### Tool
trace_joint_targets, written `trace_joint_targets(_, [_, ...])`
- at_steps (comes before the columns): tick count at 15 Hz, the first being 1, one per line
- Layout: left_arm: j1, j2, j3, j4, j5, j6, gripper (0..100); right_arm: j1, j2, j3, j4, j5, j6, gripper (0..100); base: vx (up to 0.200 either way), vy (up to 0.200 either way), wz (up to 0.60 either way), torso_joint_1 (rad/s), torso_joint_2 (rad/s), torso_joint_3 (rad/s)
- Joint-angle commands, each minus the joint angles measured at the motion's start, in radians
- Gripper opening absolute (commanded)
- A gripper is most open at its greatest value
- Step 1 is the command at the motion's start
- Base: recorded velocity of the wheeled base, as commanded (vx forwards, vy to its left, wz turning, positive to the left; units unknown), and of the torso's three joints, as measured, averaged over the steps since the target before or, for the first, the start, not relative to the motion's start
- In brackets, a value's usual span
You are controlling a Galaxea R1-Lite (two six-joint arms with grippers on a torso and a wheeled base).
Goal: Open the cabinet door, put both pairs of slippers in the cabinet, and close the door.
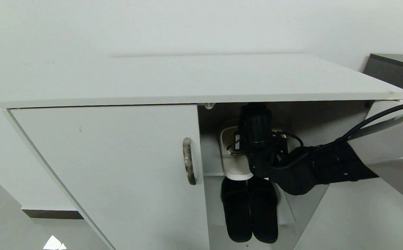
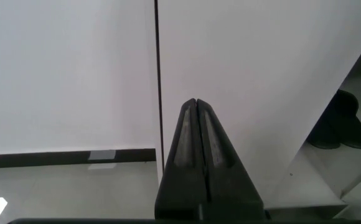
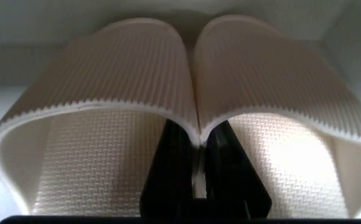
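The white cabinet [image 1: 201, 78] has its right door [image 1: 354, 222] swung open and its left door [image 1: 118, 166] closed. A pair of white slippers [image 1: 231, 163] lies on the upper shelf, and my right arm reaches in over it. Up close, my right gripper [image 3: 197, 140] is shut on the white slippers [image 3: 124, 68], pinching the inner edges of the two ribbed straps together. A pair of black slippers [image 1: 250, 211] lies side by side on the lower shelf, toes inward. My left gripper [image 2: 196, 102] is shut and empty, held low in front of the closed door, with the black slippers [image 2: 342, 124] off to one side.
The closed left door carries a metal handle [image 1: 188, 161] near its inner edge. A dark piece of furniture [image 1: 396, 69] stands behind the cabinet on the right. Grey floor [image 1: 0, 215] lies to the cabinet's left.
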Motion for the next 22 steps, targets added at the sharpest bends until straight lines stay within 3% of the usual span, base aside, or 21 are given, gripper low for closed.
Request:
trace_joint_targets(1, [0.0, 0.001, 0.0, 0.0, -0.001, -0.001, 0, -0.01, 0.029, -0.016, 0.0, 0.002, -0.001, 0, 0.0, 0.0, 0.0, 0.0, 0.0, 0.0])
trace_joint_targets(2, [0.0, 0.001, 0.0, 0.0, -0.001, -0.001, 0, -0.012, 0.032, -0.018, 0.0, 0.0, -0.001, 100, 0.0, 0.0, 0.0, 0.0, 0.0, 0.0])
trace_joint_targets(6, [0.0, 0.001, 0.0, 0.0, -0.001, -0.001, 0, -0.01, 0.014, 0.013, -0.002, 0.0, 0.003, 100, 0.0, 0.0, 0.0, 0.0, 0.0, 0.0])
trace_joint_targets(13, [0.0, 0.001, 0.0, 0.0, -0.001, -0.001, 0, 0.094, -0.257, 0.356, -0.119, 0.031, 0.008, 100, 0.0, 0.0, 0.0, 0.0, 0.0, 0.0])
trace_joint_targets(17, [0.0, 0.001, 0.0, 0.0, -0.001, -0.001, 0, 0.128, -0.348, 0.461, -0.126, 0.088, 0.016, 100, -0.2, 0.0, 0.0, 0.005, 0.01, 0.001])
trace_joint_targets(22, [0.0, 0.001, 0.0, 0.0, -0.001, -0.001, 0, 0.151, -0.377, 0.477, -0.135, 0.103, 0.019, 100, -0.2, 0.0, 0.0, 0.0, 0.0, 0.003])
